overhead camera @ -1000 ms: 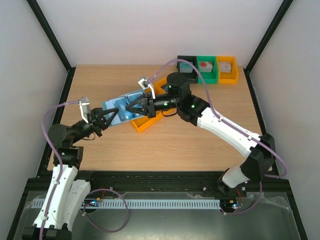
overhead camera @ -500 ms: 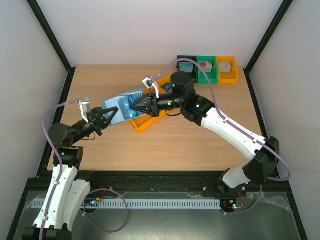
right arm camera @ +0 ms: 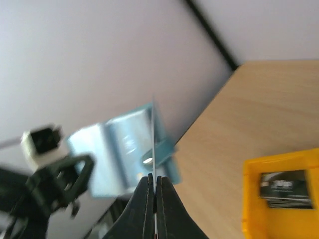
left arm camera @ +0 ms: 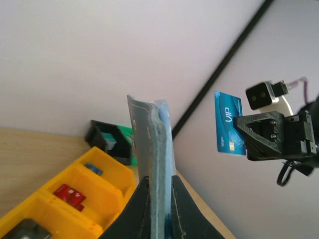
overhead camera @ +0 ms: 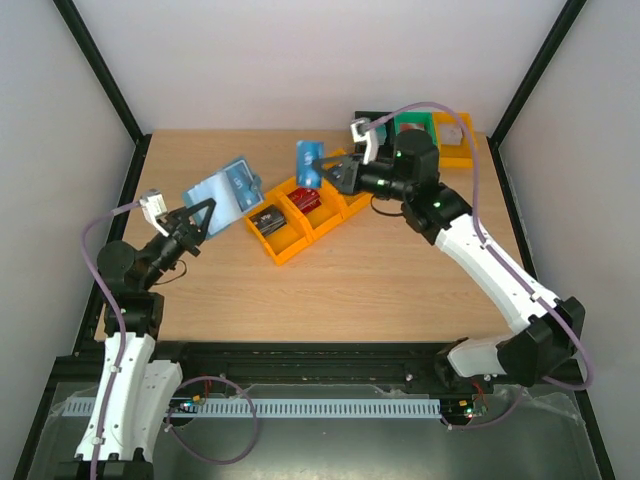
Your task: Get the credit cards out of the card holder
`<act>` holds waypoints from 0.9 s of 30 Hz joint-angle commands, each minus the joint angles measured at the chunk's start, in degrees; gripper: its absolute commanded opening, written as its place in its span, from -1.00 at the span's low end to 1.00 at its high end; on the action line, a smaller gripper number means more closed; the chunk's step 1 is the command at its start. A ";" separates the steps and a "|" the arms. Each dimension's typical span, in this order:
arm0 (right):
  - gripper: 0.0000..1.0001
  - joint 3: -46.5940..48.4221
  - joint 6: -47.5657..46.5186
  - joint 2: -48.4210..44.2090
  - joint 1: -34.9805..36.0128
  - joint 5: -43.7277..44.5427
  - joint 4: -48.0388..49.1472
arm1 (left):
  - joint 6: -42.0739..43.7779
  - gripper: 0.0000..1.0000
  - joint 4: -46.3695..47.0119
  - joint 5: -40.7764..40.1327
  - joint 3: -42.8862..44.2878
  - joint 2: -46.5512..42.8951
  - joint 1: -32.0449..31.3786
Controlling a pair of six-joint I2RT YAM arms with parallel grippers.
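My left gripper (overhead camera: 197, 213) is shut on the light-blue card holder (overhead camera: 223, 187) and holds it raised above the table's left part. In the left wrist view the holder (left arm camera: 154, 144) stands edge-on between the shut jaws (left arm camera: 160, 180). My right gripper (overhead camera: 337, 173) is shut on a blue credit card (overhead camera: 310, 161), held upright in the air above the far end of the orange tray (overhead camera: 285, 250), apart from the holder. The card shows face-on in the left wrist view (left arm camera: 228, 122) and edge-on in the right wrist view (right arm camera: 154, 142). A dark card (overhead camera: 266, 219) and a red card (overhead camera: 306, 199) lie in tray compartments.
Three small bins stand at the back right: black (overhead camera: 373, 128), green (overhead camera: 414, 137) and orange (overhead camera: 453, 139), each with an object inside. Black frame posts run along both side walls. The tray's far compartment holds a small blue item (left arm camera: 93, 168).
My right gripper has drawn the blue card out of the holder and carried it right and back. My left gripper has lowered the holder slightly and moved it left.
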 commanded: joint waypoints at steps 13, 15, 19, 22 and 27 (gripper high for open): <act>-0.97 -7.90 34.20 13.00 -11.27 45.38 11.33 | 5.02 -0.95 -13.04 -6.75 4.63 -1.07 4.87; -0.97 -6.21 34.78 17.01 -11.25 43.38 11.86 | 4.93 -0.95 -12.98 -6.75 4.90 -0.66 5.84; -0.97 -2.07 35.82 25.36 -11.27 40.26 10.58 | 3.91 -0.95 -12.12 -6.75 4.91 -0.08 8.59; -0.97 -0.92 37.72 30.19 -11.23 38.59 12.52 | 3.82 -0.95 -12.33 -6.70 4.89 0.11 10.50; -0.97 4.77 37.77 37.39 -11.24 37.10 12.22 | 4.16 -0.95 -12.97 -6.54 4.96 0.76 12.91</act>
